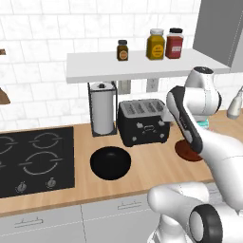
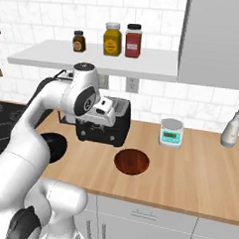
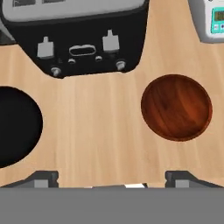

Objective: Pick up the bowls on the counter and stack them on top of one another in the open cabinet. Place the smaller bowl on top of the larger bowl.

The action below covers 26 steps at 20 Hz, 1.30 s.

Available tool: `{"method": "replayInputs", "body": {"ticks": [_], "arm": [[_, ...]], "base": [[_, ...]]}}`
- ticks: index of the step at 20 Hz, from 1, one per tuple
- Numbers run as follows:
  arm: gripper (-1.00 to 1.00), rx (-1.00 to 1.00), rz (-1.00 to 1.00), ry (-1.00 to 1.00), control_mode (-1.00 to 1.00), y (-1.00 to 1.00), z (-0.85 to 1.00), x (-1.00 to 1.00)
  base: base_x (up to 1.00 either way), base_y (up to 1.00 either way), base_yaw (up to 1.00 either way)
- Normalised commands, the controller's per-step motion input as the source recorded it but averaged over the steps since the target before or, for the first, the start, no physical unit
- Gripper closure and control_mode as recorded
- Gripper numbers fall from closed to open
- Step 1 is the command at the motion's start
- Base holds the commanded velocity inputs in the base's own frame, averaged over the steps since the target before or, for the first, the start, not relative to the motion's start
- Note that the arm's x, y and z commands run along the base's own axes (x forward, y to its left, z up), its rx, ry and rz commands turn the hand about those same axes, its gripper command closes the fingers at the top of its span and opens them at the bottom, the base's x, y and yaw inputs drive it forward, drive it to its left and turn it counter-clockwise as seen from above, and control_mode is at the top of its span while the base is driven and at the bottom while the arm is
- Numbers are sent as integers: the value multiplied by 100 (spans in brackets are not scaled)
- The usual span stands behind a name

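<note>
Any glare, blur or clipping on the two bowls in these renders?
Left base view: larger bowl reads flat black with no clear highlight, and the arm hides part of the smaller bowl. Right base view: smaller bowl sharp, evenly lit. Hand view: smaller bowl's wood grain crisp; larger bowl cropped at the left edge, interior featureless black.

On counter [image 1: 142, 175]: stove [image 1: 35, 161] at left end, towel roll [image 1: 103, 109] and toaster [image 1: 143, 122] along back edge, large bowl [image 1: 110, 163] before toaster, small bowl [image 2: 131, 162] right of it, scale [image 2: 171, 132] behind. On shelf [image 1: 95, 69]: three jars [image 1: 155, 44].
</note>
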Motion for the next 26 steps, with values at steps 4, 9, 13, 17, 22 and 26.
{"method": "replayInputs", "body": {"ticks": [4, 9, 13, 17, 22, 26], "arm": [[-100, -18, -1, 9, -100, -58, -100, 11], [-100, -7, 0, 16, -100, -44, -97, 42], [-100, -1, 3, 16, -100, -54, -74, 69], [-100, 1, 6, 2, -100, -20, -52, 23], [-100, 0, 3, -1, -100, 1, -34, 6], [-100, -5, 3, 0, -100, 8, -36, 24]], "base": [[0, 0, 0], [0, 0, 0], [0, 0, 0], [0, 0, 0], [0, 0, 0], [0, 0, 0]]}}
